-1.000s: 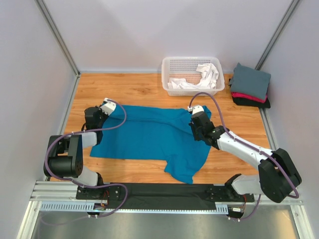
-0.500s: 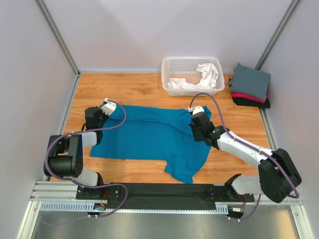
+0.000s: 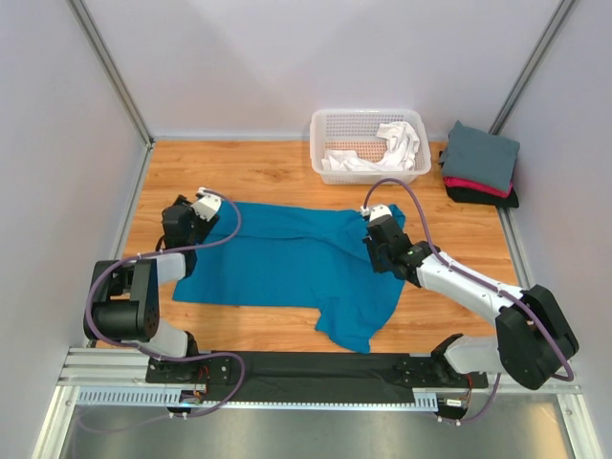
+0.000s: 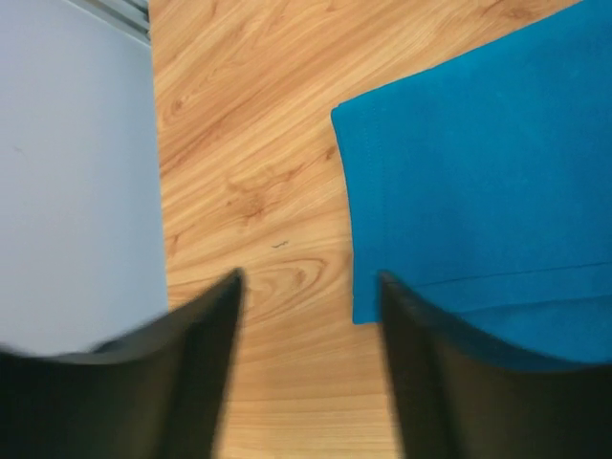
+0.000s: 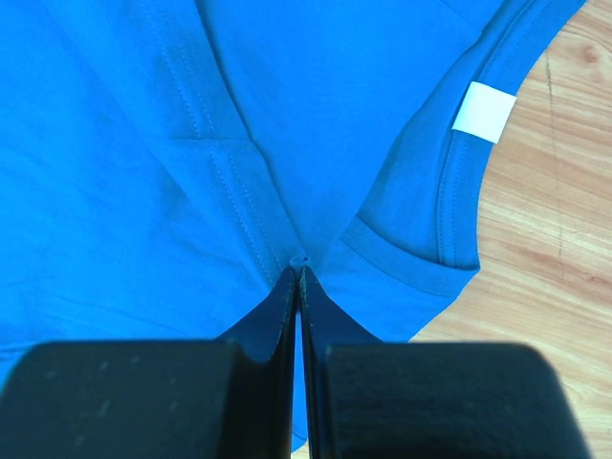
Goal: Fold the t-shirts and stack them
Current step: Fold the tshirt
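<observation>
Teal-blue t-shirt [image 3: 287, 263] spread across wooden table [image 3: 268, 172], hem corner at left, collar at right. Left gripper [image 4: 306, 287] with jaws apart over bare wood just beside that corner, holding nothing. Right gripper [image 5: 298, 273] pinched tight on a ridge of cloth near the collar seam. Judged light, limp, prone to sagging and creasing; best taken at hemmed edges and corners, both ends together.

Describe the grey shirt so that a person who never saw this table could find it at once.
On the wooden table, look at the far right corner, just right of the white basket. A small pile of folded shirts lies there, and the grey shirt is the top one, over a red-pink shirt and a black shirt.
</observation>
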Controlling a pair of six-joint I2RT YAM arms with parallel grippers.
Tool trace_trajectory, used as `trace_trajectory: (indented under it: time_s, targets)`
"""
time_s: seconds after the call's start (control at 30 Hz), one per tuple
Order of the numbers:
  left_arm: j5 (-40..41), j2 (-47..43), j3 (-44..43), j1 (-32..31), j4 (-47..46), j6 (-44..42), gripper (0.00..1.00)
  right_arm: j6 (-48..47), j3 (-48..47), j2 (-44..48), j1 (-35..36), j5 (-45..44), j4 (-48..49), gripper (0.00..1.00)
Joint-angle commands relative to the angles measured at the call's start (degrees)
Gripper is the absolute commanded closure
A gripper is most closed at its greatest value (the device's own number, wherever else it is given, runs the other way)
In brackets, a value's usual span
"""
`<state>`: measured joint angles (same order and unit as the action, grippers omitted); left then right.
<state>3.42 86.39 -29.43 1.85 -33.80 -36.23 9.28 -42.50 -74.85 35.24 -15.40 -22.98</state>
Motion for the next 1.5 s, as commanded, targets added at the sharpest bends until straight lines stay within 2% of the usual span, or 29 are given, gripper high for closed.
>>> trace_trajectory:
  time_s: [0.0, 0.07, 0.1, 0.13, 0.23, 0.33, 0.47, 0.53, 0.6, 0.73, 0.9, 1.07, 1.17, 1.3, 1.47]
  targets:
    - [-0.61, -4.2, 1.57, -0.09, -5.3, 2.48, 0.11, 1.44, -1.71, 2.42, 0.35, 2.21, 0.57, 0.99]
    - [0.79, -5.52, 0.96, -0.09, -5.14, 3.7, 0.05, 1.44, -1.71, 3.3, 0.35, 4.31, 0.31, 0.93]
    - [1.15, -7.27, 0.52, -0.09, -3.57, 4.06, 0.04, 1.62, -1.71, 4.09, 0.26, 5.19, 0.22, 0.85]
    - [2.45, -8.16, -0.79, -0.09, -2.51, 4.93, 0.04, 1.71, -1.88, 4.45, 0.35, 6.25, -0.22, 0.5]
    - [5.1, -12.02, -4.3, -0.09, 2.58, 7.3, 0.03, 3.46, -2.58, 6.46, 0.26, 7.05, -1.62, 0.17]
    - [5.02, -16.59, -7.12, -0.09, 7.24, 11.08, 0.02, 4.34, -2.5, 9.89, 0.09, 5.04, -1.8, 0.03]
    - [2.31, -20.64, -11.95, -0.26, 15.15, 18.63, 0.02, 8.37, -3.99, 11.66, -2.19, 6.5, 0.29, 0.01]
    - [0.8, -21.44, -16.25, -0.44, 21.65, 26.44, 0.02, 10.05, -4.78, 9.64, -2.81, 8.1, 4.15, 0.03]
    - [-2.88, -21.09, -20.55, -0.79, 28.4, 33.98, 0.02, 11.72, -7.23, 5.18, -2.81, 9.33, 6.45, 0.04]
    - [-4.83, -20.56, -24.96, -4.91, 35.71, 41.13, 0.02, 12.34, -13.39, -4.32, -2.73, 11.09, 10.32, 0.09]
    - [-6.85, -23.01, -27.7, -6.68, 42.4, 44.05, 0.02, 11.91, -17.26, -14.86, -2.81, 13.29, 13.75, 0.16]
    - [-5.89, -29.16, -23.75, -6.68, 41.28, 42.04, 0.01, 12.69, -20.6, -22.6, -2.9, 11.53, 13.49, 0.17]
    - [-4.13, -30.84, -21.9, -6.68, 41.53, 41.24, 0.0, 14.71, -21.31, -24.72, -3.08, 11.36, 14.1, 0.23]
    - [-4.56, -31.19, -20.67, -6.68, 41.19, 41.41, 0.0, 16.73, -21.66, -26.66, -3.51, 10.39, 15.59, 0.36]
    - [-4.56, -28.92, -21.45, -6.68, 41.71, 41.33, 0.01, 17.61, -22.8, -29.82, -3.6, 11.62, 15.87, 0.44]
